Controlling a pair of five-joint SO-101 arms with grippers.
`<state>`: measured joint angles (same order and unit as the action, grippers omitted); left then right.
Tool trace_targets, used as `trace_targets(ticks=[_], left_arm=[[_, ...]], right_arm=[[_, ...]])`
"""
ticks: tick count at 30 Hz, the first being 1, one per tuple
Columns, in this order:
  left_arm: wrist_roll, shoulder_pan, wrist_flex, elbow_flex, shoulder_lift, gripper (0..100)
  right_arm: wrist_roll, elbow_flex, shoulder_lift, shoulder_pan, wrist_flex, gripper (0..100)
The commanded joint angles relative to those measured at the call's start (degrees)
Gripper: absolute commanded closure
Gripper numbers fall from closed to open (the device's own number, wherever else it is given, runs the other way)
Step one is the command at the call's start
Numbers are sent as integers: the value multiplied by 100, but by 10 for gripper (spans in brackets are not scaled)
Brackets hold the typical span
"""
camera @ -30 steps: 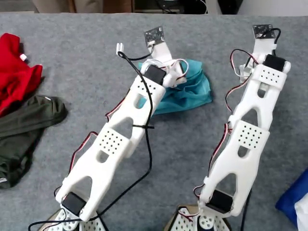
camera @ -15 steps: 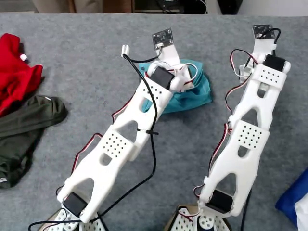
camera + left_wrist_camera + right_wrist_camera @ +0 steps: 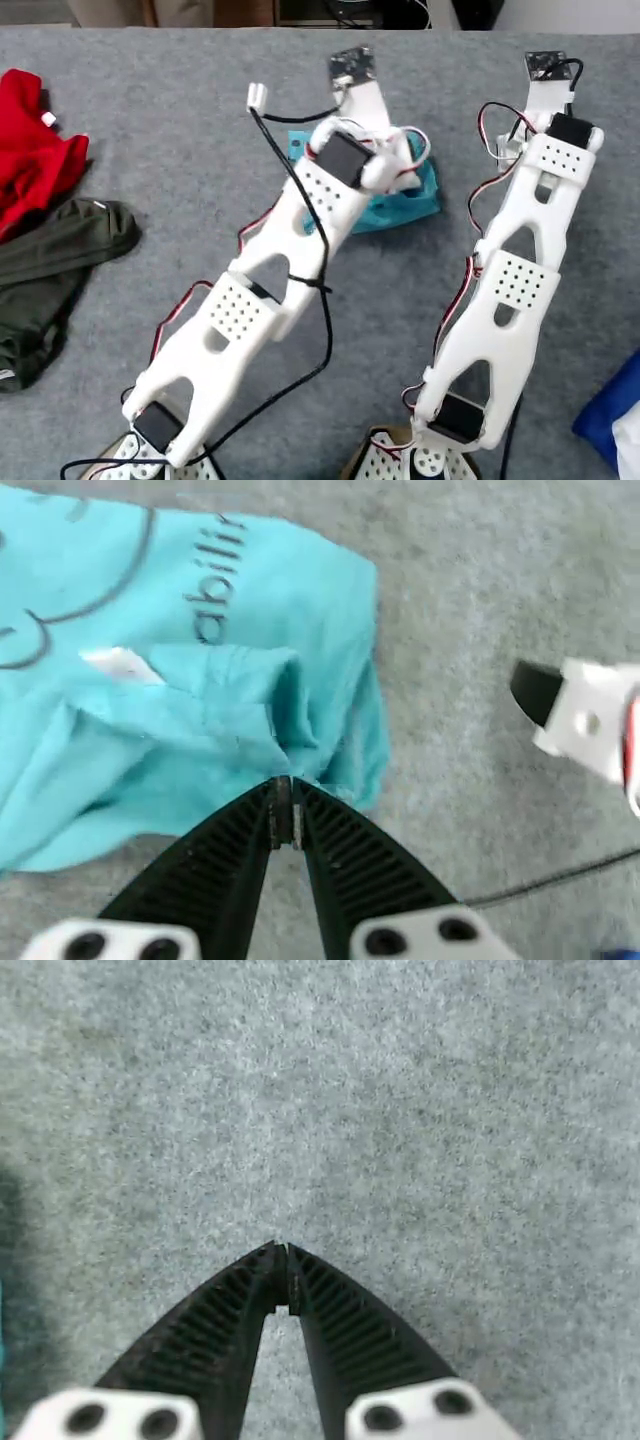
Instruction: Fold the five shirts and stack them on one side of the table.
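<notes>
Left pincer (image 3: pixel 283 815) is closed and empty above the teal shirt (image 3: pixel 180 680), upper middle of the high view, while right pincer (image 3: pixel 281 1280) sits closed over the grey surface (image 3: pixel 400 1110).

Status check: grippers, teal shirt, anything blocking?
Left gripper shut and empty, above teal shirt. Right gripper shut, over the table. Teal shirt bunched, not folded. Nothing in the way.

A teal shirt (image 3: pixel 408 203) lies bunched and half-folded (print facing up) at the worktop's (image 3: pixel 150 100) far middle, a crumpled red shirt (image 3: pixel 30 150) touches an olive shirt (image 3: pixel 50 262) at the left edge, and a blue shirt (image 3: pixel 608 402) lies at the right.
</notes>
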<state>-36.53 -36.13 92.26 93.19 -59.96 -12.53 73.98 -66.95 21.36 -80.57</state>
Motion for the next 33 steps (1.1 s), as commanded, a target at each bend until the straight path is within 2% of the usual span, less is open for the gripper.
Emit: trace_targets(ticks=[1, 10, 13, 16, 21, 25, 28, 33], left_arm=[[-18, -149, -123, 237, 409, 980], [-114, -132, -413, 264, 435, 979], [-97, 308, -422, 255, 409, 977], [0, 923, -369, 123, 312, 927], [79, 2022, -193, -378, 127, 879], [888, 2681, 255, -536, 127, 989], [1495, 2927, 818, -457, 180, 982], [2479, 3226, 888, -352, 303, 981]], right_arm=[[18, 312, 48, 110, 88, 993], [26, 321, 48, 145, 88, 993], [26, 321, 48, 119, 70, 993], [26, 312, 66, 84, 26, 992], [-229, 840, 259, -356, -686, 991], [-853, 1552, 426, -998, -1398, 991], [-1292, 1903, 585, -1604, -2092, 990], [-1371, 1473, 1024, -2097, -2180, 990]])
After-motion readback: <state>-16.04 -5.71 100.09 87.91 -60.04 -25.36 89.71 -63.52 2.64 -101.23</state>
